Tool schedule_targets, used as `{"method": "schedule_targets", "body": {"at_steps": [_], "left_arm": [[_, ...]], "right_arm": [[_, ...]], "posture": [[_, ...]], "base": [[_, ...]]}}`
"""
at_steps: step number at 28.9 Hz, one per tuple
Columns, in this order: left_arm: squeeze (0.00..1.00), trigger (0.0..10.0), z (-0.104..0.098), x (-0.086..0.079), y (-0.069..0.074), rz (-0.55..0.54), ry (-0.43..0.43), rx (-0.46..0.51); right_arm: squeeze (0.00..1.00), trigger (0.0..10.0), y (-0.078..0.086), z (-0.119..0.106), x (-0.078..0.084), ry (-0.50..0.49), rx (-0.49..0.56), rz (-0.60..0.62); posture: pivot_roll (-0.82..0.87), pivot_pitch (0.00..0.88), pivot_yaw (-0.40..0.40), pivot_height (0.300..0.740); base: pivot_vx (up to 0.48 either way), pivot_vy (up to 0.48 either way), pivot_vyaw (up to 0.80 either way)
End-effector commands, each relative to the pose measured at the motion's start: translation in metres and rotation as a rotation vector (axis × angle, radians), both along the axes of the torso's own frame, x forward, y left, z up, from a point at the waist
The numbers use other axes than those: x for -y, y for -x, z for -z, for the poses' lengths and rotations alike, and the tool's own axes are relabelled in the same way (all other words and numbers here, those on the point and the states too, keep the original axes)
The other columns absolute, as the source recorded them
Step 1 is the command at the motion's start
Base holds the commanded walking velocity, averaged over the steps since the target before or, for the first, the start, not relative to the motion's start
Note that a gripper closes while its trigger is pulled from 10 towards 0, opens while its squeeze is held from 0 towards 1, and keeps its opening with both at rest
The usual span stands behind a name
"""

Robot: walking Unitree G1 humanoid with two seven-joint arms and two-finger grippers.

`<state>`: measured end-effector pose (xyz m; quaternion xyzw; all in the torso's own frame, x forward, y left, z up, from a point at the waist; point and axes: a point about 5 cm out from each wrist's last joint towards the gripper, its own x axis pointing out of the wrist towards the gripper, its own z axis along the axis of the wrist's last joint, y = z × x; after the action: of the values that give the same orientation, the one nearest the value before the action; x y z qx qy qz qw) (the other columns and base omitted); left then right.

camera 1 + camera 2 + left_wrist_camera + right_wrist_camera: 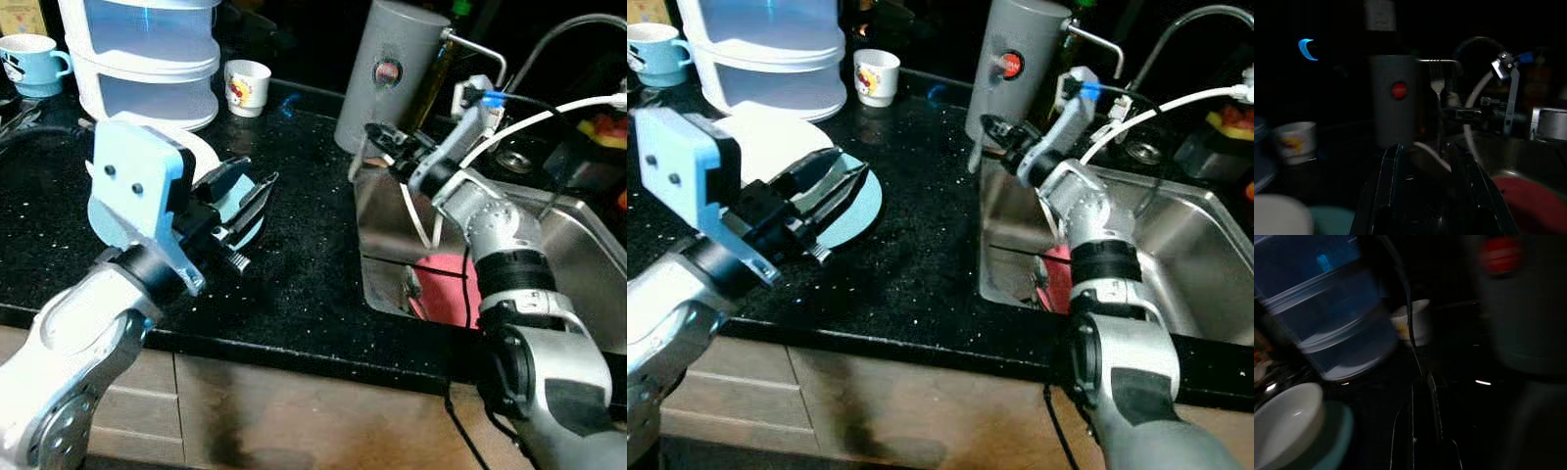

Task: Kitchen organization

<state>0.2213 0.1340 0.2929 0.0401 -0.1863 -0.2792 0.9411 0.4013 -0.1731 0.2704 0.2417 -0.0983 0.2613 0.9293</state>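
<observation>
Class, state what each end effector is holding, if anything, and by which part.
The right end effector grips a fork by its handle, tines up. The left end effector is open and holds nothing.

A glossy black speckled stone-like countertop (294,264), a brushed stainless-steel sink (578,255), a matt grey metal canister (392,78), a glazed ceramic cup (247,86) and translucent plastic stacked containers (147,59) are seen.

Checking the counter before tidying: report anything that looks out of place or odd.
One oddity: the right gripper holds a fork upright at the sink's left edge, beside the grey canister, its jaws shut on it. A red item lies in the sink. Nothing looks spilled or broken.
</observation>
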Motion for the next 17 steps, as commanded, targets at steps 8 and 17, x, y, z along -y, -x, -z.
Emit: {"method": "schedule_targets", "body": {"at_steps": [8,17], "left_arm": [[0.00,10.0,-0.003,-0.006,-0.006,-0.032,0.012,0.014],[0.00,10.0,-0.002,-0.006,-0.009,-0.038,0.011,0.009]], "right_arm": [[0.00,0.0,0.008,0.008,0.032,0.071,-0.007,0.122],[0.00,0.0,0.009,0.025,0.020,0.444,-0.018,0.191]], "posture": [[0.16,0.000,-0.110,0.740],[0.15,0.000,-0.100,0.740]], "base": [[0.000,0.000,-0.80],[0.000,0.000,-0.80]]}}
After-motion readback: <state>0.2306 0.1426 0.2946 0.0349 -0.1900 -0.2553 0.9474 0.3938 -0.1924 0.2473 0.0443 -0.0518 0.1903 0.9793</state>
